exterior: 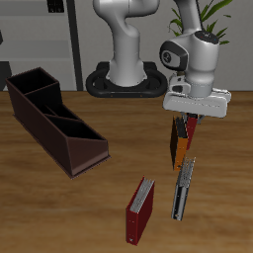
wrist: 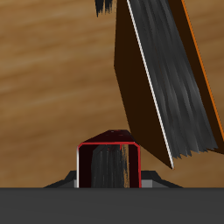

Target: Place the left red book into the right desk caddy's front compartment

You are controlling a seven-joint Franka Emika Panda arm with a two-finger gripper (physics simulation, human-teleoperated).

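The left red book (exterior: 191, 127) is a thin dark-red hardcover standing on edge right under my gripper (exterior: 188, 117). In the wrist view its end (wrist: 108, 163) sits between the jaws, red cover around grey pages. The gripper appears shut on it. The orange book (exterior: 178, 144) stands upright against it, and it looms large in the wrist view (wrist: 162, 79). The right desk caddy (exterior: 75, 154) is a long dark maroon box with slanted dividers. It lies well away across the table, with its front compartment (exterior: 81, 141) at the end nearer the table's front edge.
A red book with grey page edges (exterior: 139, 210) stands near the table's front edge. A dark book (exterior: 184, 188) lies between it and the orange book. The robot's base (exterior: 124, 79) and a plant (exterior: 203, 18) are at the back.
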